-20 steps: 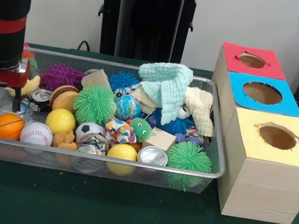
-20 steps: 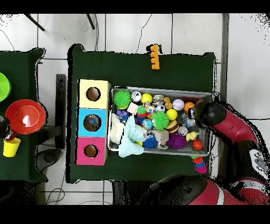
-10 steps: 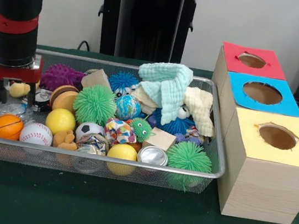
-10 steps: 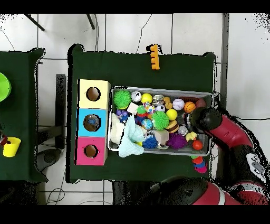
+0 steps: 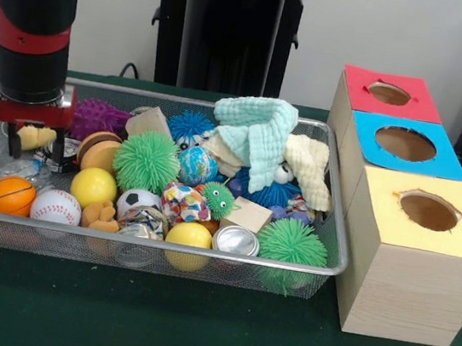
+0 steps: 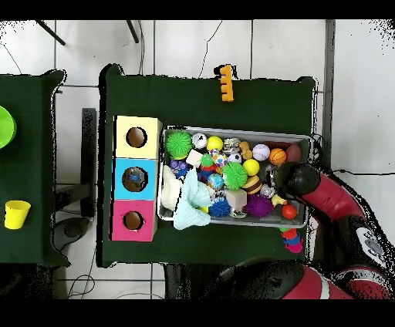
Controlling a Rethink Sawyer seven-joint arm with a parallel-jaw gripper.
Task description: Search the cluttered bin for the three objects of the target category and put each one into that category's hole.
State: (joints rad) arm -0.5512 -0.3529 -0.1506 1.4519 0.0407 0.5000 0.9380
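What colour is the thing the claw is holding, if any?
None, the claw is empty. The claw is open near a small yellow toy; the front view shows it best.

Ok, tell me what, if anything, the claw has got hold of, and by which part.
Nothing; the claw is open near a small yellow toy among the clutter in the mesh bin. What kind of toy cannot be told.

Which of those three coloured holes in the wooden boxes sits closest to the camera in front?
The yellow-topped box; the blue box sits behind it and the red box farthest back.
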